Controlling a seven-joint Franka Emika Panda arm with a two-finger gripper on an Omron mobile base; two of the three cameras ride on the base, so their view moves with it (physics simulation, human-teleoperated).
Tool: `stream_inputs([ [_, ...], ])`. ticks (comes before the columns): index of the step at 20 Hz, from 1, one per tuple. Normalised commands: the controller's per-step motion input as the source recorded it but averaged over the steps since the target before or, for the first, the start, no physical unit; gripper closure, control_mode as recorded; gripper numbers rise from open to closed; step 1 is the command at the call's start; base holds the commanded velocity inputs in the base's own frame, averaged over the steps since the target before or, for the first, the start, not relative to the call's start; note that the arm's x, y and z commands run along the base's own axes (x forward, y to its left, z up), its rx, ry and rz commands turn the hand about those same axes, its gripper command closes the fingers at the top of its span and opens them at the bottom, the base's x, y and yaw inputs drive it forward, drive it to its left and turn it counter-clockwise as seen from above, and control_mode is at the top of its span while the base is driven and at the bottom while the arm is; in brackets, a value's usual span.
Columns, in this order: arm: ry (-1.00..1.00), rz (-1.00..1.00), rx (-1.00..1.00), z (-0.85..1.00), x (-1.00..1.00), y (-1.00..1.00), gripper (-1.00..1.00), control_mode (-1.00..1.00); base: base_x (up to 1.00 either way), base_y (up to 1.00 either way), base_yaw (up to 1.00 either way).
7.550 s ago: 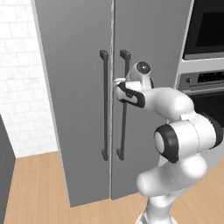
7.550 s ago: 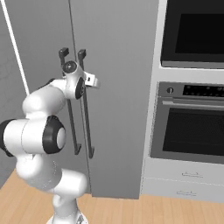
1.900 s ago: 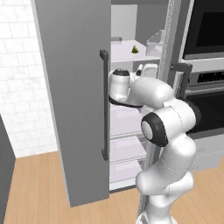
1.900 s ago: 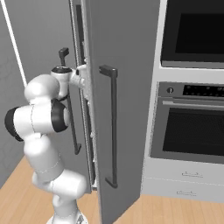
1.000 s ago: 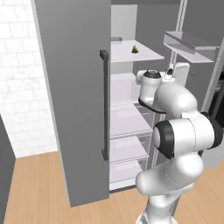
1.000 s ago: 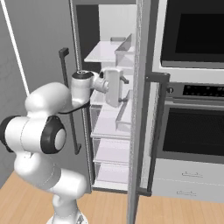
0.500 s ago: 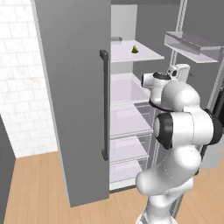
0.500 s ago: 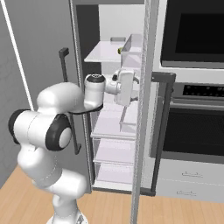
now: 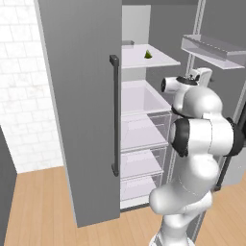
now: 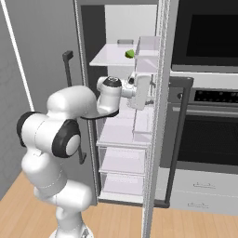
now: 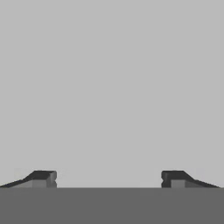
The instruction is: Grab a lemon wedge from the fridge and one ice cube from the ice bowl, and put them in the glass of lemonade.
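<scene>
Open fridge (image 10: 88, 56), lemon wedge (image 10: 129, 54) on its top white shelf (image 10: 109, 58), black oven (image 10: 209, 93) alongside.

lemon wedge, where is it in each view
Left base view: lemon wedge at upper centre, on the fridge's top white shelf.
Right base view: lemon wedge at top centre, right end of the same shelf.
Hand view: a plain grey surface.
Shared landmark: that top shelf.

The fridge (image 9: 77, 96) stands with its right door swung wide, baring white shelves. The small yellow-green lemon wedge (image 9: 148, 55) sits on the top shelf (image 9: 158, 61), point up.
</scene>
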Motion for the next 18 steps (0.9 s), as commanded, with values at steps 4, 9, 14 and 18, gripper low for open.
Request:
stream_inputs([
  [4,-0.12,0.17,0.01,0.07,-0.03,0.94,-1.0,-1.0,0.0,0.0,0.0],
  [9,-0.31,0.15,0.28,-0.12,0.05,1.0,-1.0,-1.0,0.0,0.0,0.0],
  [14,-0.48,0.17,0.67,-0.15,0.21,0.75,-1.0,-1.0,0.0,0.0,0.0],
  [18,-0.4,0.25,0.83,0.0,0.0,0.59,-1.0,-1.0,0.0,0.0,0.0],
])
